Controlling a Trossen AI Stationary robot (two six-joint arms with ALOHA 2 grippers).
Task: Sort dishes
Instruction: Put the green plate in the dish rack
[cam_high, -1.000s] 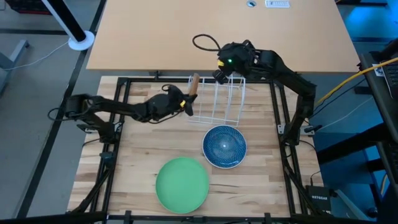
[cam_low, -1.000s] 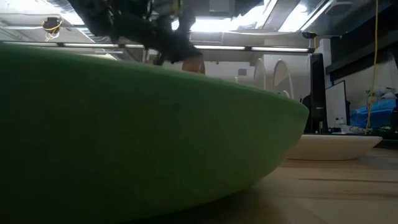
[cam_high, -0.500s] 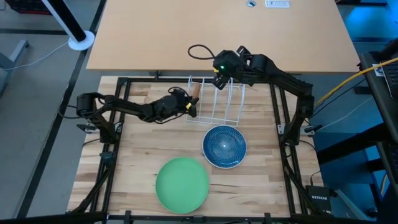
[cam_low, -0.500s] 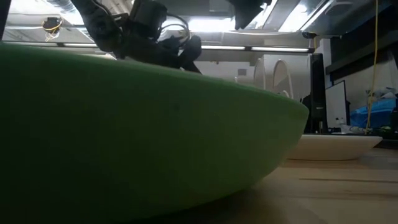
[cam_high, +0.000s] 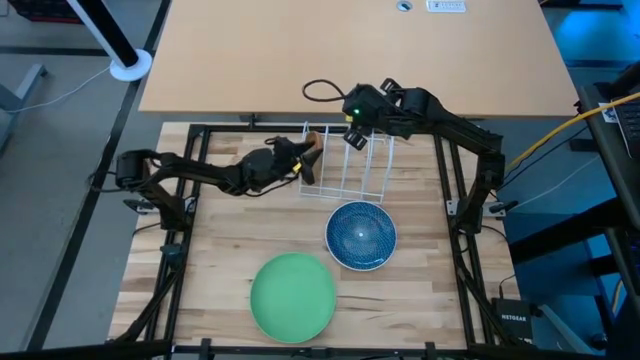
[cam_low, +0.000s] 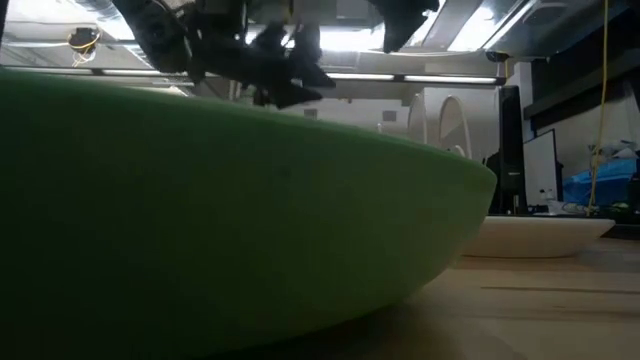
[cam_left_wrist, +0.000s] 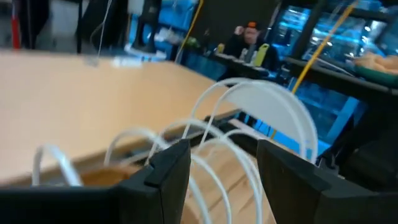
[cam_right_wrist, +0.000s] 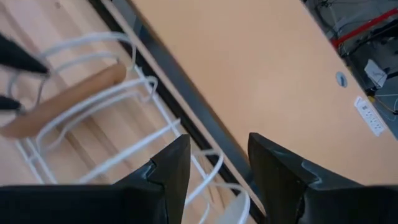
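Two plates (cam_high: 313, 146) in rack (cam_high: 345, 165) (upright)

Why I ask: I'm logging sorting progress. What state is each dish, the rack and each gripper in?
wire rack: upright, holding two plates.
brown plate: on edge in the rack.
white plate: on edge in the rack.
green plate: lying flat, outside the rack.
blue dish: lying flat, right side up, outside the rack.
left gripper: jaws open, beside the rack.
right gripper: jaws open, above the rack.
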